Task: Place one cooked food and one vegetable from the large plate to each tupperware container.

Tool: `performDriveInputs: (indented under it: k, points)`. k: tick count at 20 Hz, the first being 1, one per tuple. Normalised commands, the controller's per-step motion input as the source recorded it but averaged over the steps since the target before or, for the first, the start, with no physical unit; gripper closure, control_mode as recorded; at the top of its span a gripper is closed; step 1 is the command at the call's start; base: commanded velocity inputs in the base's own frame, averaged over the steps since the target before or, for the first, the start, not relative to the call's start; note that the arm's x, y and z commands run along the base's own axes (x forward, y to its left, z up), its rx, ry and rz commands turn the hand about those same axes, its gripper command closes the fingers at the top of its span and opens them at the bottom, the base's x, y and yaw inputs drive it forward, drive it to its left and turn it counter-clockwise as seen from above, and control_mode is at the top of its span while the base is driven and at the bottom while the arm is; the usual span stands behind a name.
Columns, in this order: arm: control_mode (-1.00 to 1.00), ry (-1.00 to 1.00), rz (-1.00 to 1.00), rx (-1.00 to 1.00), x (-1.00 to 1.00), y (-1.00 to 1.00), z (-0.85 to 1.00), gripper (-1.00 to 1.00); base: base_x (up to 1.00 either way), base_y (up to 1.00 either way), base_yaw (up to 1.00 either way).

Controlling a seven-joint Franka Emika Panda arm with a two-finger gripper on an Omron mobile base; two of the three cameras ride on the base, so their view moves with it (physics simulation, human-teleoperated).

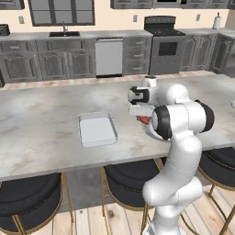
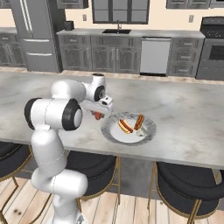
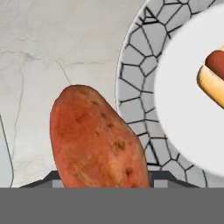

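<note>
The vegetable (image 3: 96, 140), a reddish-orange oval piece, sits between my gripper's (image 3: 107, 179) two dark tips, which press on its sides. It hangs just left of the large plate's (image 3: 140, 57) marbled rim, over the bare counter. From the right base view the gripper (image 2: 99, 113) points down beside the large plate (image 2: 148, 131), with the vegetable (image 2: 98, 116) under it. Two hot dogs (image 2: 126, 126) (image 2: 139, 122) lie on the plate's white centre. A pale tupperware container (image 1: 96, 129) lies empty on the counter, left of the gripper (image 1: 143, 118).
The island counter (image 1: 41, 133) runs wide, with its front edge close to my base. Dark round stools (image 1: 27, 199) (image 2: 188, 186) stand under that edge. Cabinets, a sink and a stove (image 1: 164, 43) line the far wall.
</note>
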Motion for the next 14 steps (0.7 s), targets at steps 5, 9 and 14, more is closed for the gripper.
performDriveInputs:
  k: [5,9,14]
  points:
    - [-1.00,0.00,0.03,0.00,0.25,1.00,0.16,1.00,0.00,0.00,0.00]
    - [-1.00,0.00,-0.02,0.00,0.05,1.00,0.01,1.00,0.00,0.00,0.00]
    - [-1.00,0.00,-0.07,0.00,0.00,1.00,0.04,1.00,0.00,0.00,0.00]
